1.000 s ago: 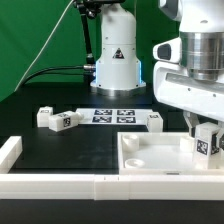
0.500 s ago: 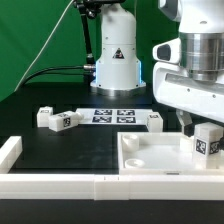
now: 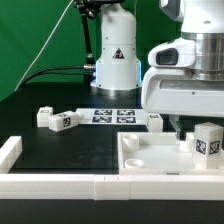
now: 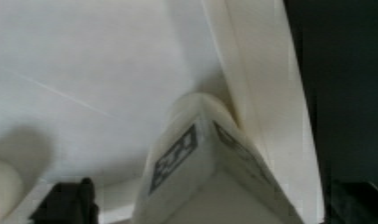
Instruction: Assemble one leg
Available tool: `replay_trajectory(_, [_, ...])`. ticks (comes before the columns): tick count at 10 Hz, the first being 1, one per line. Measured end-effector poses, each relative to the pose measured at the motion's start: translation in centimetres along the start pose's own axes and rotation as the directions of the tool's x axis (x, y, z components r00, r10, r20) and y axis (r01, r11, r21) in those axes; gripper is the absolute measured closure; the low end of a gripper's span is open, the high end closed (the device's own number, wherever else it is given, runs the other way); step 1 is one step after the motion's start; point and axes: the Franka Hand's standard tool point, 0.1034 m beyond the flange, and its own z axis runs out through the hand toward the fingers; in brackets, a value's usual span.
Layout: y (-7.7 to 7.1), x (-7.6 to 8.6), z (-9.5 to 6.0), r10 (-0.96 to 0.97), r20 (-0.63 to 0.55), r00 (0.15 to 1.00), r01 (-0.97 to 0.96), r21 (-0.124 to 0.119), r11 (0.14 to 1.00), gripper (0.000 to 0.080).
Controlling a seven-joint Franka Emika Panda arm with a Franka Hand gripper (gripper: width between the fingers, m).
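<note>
We have two views. The exterior view sits low, near table height, at the front edge of the black table [image 3: 60, 145], and looks level across it toward the robot base [image 3: 116, 55] at the back. A white rail [image 3: 60, 183] runs along its near edge, so this camera is close to the work area. The arm fills the exterior view's right, large and cropped at the top.

The wrist view looks down from very near, so near that we see only a blurred stretch of the white panel [image 4: 97, 80], the tagged leg [image 4: 200, 150], the fingertips and some black table.

Both views share the panel [image 3: 150, 155] and the leg [image 3: 206, 141] standing on it, at the exterior view's right.
</note>
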Motion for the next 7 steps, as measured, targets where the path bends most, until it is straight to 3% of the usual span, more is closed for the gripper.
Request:
replay_trajectory(2, [-0.01,-0.01,0.01,-0.149,0.0,0.989,0.149,0.0,0.989,0.015])
replay_trajectory(6, [0.41,0.12,0.04,-0.483,0.004,0.876,0.483,-0.018,0.875,0.015])
replay_trajectory(7, [0.44,0.13,0.03,-0.483,0.004,0.876,0.483,-0.018,0.875,0.0243])
